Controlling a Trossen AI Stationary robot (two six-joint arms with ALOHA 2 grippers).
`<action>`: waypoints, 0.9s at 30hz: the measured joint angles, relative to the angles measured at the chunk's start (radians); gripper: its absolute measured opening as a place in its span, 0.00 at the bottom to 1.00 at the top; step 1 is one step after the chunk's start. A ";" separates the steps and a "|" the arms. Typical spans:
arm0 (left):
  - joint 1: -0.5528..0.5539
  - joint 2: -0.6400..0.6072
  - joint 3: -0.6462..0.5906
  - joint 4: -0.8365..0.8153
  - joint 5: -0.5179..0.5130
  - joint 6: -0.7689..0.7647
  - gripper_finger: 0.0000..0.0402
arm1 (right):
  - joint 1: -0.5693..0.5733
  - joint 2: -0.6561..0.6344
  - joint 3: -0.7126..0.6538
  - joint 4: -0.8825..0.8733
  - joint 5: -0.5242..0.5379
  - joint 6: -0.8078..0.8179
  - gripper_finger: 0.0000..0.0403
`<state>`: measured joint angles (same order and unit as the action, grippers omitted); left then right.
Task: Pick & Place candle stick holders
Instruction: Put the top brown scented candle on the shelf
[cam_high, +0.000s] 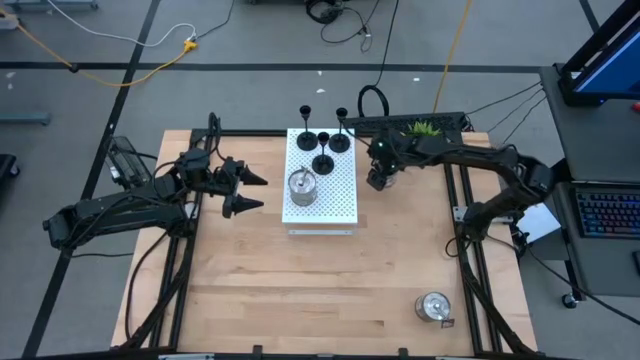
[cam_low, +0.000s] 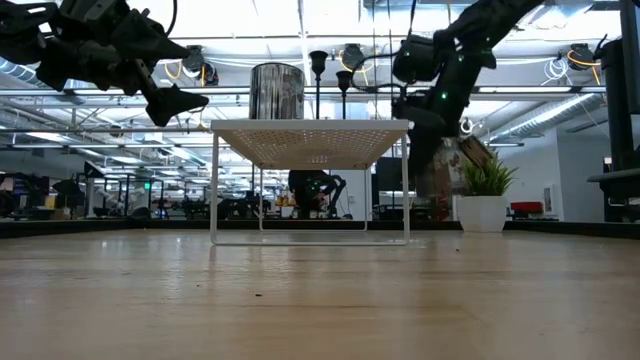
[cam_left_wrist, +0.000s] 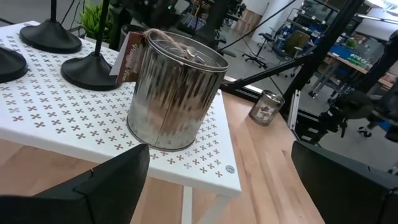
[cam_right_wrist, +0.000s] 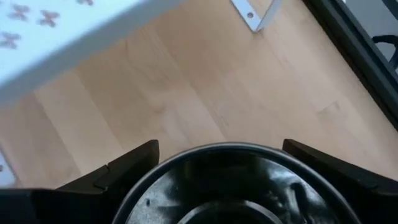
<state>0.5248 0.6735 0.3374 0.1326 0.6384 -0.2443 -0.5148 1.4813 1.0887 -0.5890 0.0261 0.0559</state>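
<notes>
Gripper status, right (cam_high: 380, 181): you see its fingers (cam_right_wrist: 118, 168) spread wide around a silver-glass holder (cam_right_wrist: 230, 186), gripped and lifted just beside the white perforated board (cam_high: 320, 190). Left gripper (cam_high: 248, 191) stands fully open and empty, facing a second silver holder (cam_left_wrist: 174, 90) on the board. Three black holders (cam_high: 322, 160) stand beyond that one. A third silver holder (cam_high: 433, 307) rests on the table (cam_high: 300, 290), well apart from both grippers.

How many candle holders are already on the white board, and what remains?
Done: three black holders and one silver holder stand on the white board. In hand: right gripper carries a second silver holder. Left: a third silver holder on the table; left gripper waits open.
</notes>
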 joint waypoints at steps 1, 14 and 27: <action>0.000 0.000 0.000 0.000 0.000 0.000 0.99 | 0.000 -0.007 0.000 -0.002 0.000 0.003 0.79; -0.001 0.000 0.000 0.000 0.017 0.004 0.99 | 0.018 -0.225 0.029 -0.013 -0.030 0.134 0.79; -0.002 0.000 0.000 0.000 0.019 0.001 0.99 | 0.213 -0.169 0.264 0.110 -0.032 0.142 0.79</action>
<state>0.5232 0.6736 0.3374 0.1329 0.6571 -0.2432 -0.3015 1.3119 1.3523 -0.4792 -0.0059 0.1982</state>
